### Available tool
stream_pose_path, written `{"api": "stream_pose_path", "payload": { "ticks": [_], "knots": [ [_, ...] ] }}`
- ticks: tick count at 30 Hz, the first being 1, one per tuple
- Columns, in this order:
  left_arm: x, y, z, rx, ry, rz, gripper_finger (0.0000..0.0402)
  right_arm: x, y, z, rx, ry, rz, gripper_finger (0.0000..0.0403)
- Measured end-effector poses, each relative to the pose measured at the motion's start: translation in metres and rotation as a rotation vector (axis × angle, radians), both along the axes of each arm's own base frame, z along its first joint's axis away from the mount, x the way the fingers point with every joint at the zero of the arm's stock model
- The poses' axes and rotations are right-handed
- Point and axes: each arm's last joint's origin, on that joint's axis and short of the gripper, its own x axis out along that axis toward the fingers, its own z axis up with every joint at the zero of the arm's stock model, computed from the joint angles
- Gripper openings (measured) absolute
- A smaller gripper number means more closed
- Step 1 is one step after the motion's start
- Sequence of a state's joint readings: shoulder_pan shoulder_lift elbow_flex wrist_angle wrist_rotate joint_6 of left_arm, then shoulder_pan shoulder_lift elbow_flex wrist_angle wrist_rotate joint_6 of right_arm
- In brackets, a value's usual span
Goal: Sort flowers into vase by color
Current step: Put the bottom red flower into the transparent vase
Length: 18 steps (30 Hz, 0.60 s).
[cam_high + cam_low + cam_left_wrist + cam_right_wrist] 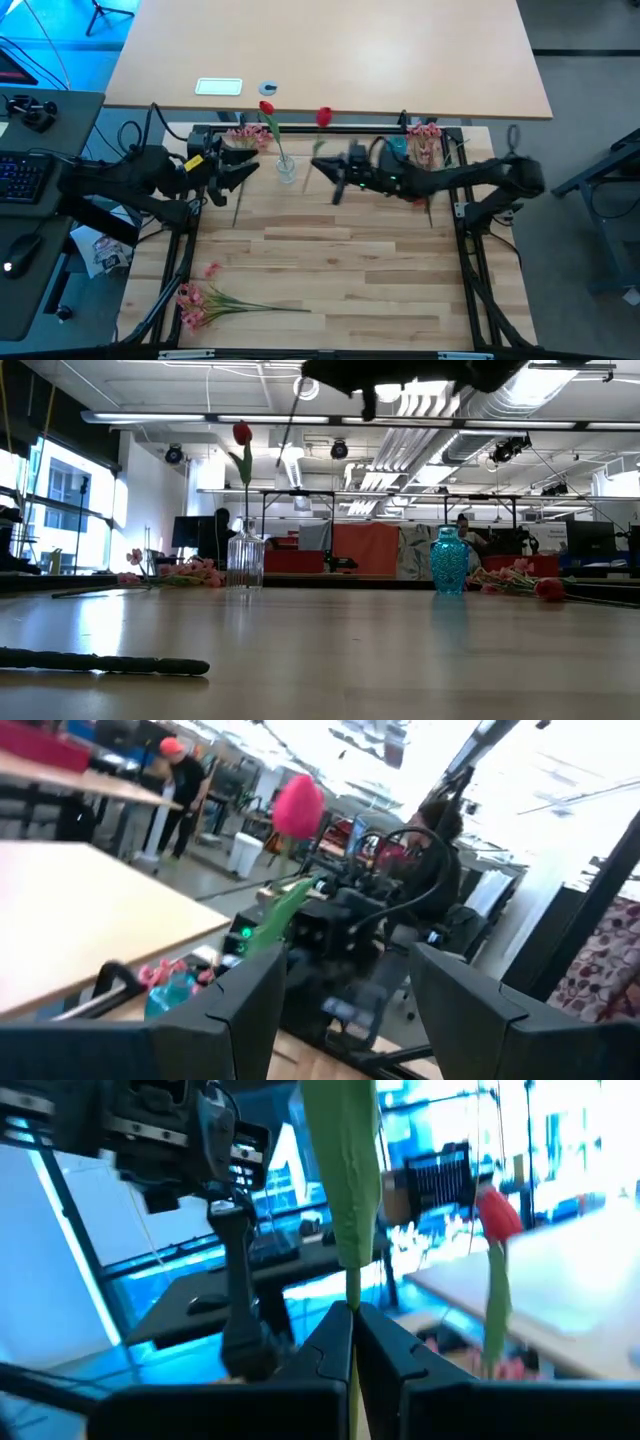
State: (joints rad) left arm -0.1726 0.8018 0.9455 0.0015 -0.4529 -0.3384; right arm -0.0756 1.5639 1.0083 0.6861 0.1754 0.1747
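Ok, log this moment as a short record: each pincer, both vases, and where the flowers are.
right pincer: shut on the stem of a red tulip, held above the table beside the clear vase
left pincer: open, empty, left of the clear vase
clear vase: holds one red tulip
teal vase: no flowers in it
pink sprays: one bunch at the near left of the table, more along the far edge
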Motion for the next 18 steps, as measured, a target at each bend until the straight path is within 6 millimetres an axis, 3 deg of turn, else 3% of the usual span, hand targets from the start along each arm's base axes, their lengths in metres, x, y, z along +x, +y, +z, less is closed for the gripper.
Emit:
{"api": "stream_pose_path", "payload": {
  "ticks": [5,8,13,18],
  "knots": [
    [0.006,-0.003,-0.001,0.026,0.001,-0.053,0.0202,0.04,-0.027,0.017,-0.134,-0.038,0.006,0.0],
    [0.006,-0.003,-0.001,0.029,0.001,-0.071,0.0202,0.056,-0.05,0.016,-0.149,-0.018,-0.003,0.0],
    [0.0,-0.008,0.001,0.033,-0.013,-0.111,0.0202,0.067,-0.079,0.007,-0.128,0.071,-0.049,0.0],
    [-0.007,-0.011,0.004,0.058,-0.025,-0.122,0.0202,0.072,-0.083,0.001,-0.127,0.086,-0.062,0.0]
  ]
}}
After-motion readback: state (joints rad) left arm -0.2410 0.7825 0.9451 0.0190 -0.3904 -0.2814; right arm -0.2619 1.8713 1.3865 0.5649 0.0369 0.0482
